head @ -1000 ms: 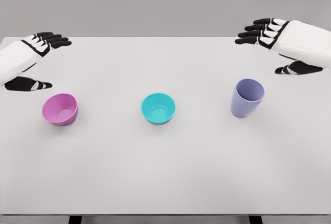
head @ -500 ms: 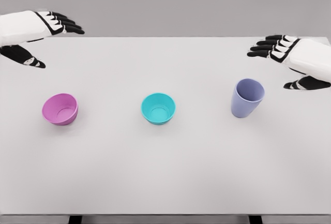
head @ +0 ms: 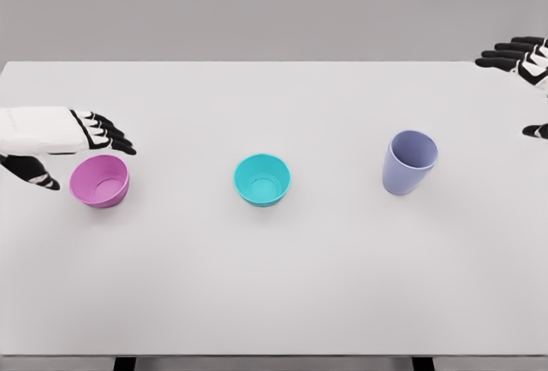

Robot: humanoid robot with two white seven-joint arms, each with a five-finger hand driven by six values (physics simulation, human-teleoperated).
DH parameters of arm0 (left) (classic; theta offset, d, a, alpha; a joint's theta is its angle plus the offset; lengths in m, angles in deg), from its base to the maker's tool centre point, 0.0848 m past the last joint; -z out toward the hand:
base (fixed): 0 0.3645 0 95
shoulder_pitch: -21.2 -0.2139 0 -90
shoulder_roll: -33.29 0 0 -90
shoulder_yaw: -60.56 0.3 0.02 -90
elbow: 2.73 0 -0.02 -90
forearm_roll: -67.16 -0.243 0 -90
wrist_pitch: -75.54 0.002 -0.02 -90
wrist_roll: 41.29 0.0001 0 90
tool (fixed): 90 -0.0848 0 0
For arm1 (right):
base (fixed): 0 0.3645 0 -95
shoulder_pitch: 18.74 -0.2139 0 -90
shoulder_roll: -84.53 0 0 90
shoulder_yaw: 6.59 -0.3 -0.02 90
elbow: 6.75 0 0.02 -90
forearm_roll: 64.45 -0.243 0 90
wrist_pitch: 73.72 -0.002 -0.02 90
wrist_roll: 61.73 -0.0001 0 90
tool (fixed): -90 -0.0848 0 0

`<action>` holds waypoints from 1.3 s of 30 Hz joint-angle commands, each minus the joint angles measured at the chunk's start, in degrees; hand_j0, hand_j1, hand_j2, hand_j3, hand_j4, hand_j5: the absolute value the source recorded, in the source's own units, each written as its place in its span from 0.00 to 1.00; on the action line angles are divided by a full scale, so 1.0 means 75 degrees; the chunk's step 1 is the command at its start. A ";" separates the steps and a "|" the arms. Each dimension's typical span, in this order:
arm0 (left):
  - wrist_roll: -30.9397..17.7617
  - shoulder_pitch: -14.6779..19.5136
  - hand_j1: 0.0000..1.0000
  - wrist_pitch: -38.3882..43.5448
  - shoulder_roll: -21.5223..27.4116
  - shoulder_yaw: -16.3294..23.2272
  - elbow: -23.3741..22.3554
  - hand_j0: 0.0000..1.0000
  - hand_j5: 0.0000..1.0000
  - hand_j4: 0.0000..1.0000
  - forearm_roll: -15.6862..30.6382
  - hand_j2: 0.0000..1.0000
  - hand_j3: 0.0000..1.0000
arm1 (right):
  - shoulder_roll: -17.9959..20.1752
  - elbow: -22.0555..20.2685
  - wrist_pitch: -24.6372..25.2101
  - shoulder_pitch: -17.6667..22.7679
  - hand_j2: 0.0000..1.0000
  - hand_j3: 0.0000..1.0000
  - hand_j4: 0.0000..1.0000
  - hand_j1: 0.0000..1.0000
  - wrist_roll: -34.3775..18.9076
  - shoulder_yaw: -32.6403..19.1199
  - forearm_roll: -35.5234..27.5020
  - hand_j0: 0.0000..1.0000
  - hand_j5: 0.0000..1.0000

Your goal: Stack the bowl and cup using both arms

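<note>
Left hand point(head: 60, 135) is hovering open right by the pink bowl point(head: 100, 180) at middle left; right hand point(head: 524, 58) is sitting open at the upper right edge.

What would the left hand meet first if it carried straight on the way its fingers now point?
Probably the pink bowl: the left hand, open, points rightward just over its far rim, though height is unclear.

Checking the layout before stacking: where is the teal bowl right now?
In the head view, the teal bowl sits mid-table, between the pink bowl on its left and the lavender cup on its right.
</note>
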 commanded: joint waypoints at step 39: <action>0.0003 -0.0656 0.99 0.1477 -0.0405 0.0029 0.0097 0.99 0.99 0.99 -0.0694 0.99 0.99 | 0.0544 -0.0007 0.0025 -0.0023 1.00 1.00 1.00 1.00 0.0005 0.0045 -0.0035 1.00 1.00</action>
